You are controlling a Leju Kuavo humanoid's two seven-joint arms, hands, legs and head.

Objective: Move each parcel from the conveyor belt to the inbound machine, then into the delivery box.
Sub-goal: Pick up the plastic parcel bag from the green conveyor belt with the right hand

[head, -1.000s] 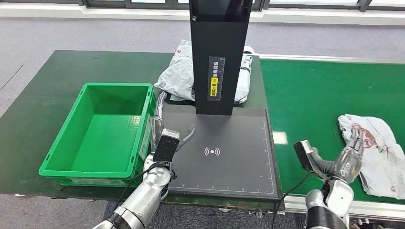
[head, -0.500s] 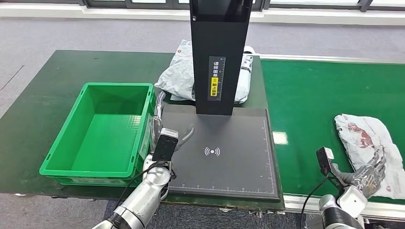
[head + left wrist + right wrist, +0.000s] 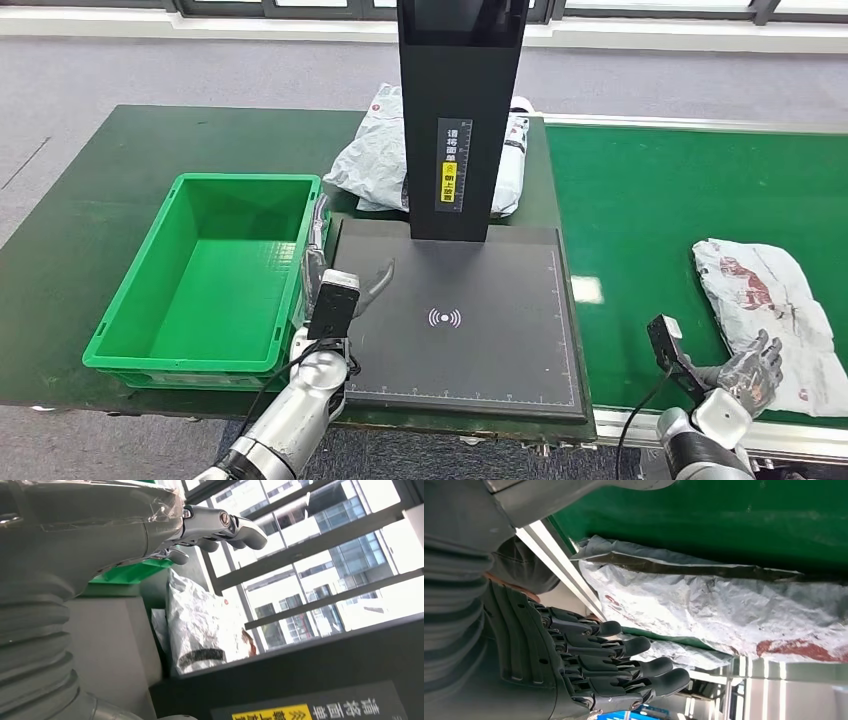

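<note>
table (image 3: pixel 90 190): dark green, carries the box and the machine; bare surface left of and behind the box.
conveyor belt (image 3: pixel 650 200): bright green, right of the machine, metal rail along its near edge; wide bare stretch between the machine's base plate and the parcel.
inbound machine (image 3: pixel 460 110): black upright column with a yellow label, standing at the back of a flat black base plate (image 3: pixel 480 340); plate surface bare, scan mark near its middle; plate's left edge just beside the box, right edge at the belt.
delivery box (image 3: pixel 150 345): green crate, open top, nothing inside; sits on the table left of the plate.
parcel (image 3: pixel 765 300): crumpled grey-white bag with red print, lies flat on the belt near its right end, close to the near rail; also in the right wrist view (image 3: pixel 724 600).
second bag (image 3: pixel 370 160): grey, behind the machine column, partly hidden by it; seen in the left wrist view (image 3: pixel 200 625).
right hand (image 3: pixel 750 368): at the belt's near edge, just beside the parcel's near-left corner; fingers spread apart, holding nothing; contact with the bag can't be told. Right wrist view: fingers (image 3: pixel 624 670) extended side by side, bag lies beyond them.
left hand (image 3: pixel 335 272): in the gap between the box's right wall and the plate's left edge; fingers apart, nothing in it.
</note>
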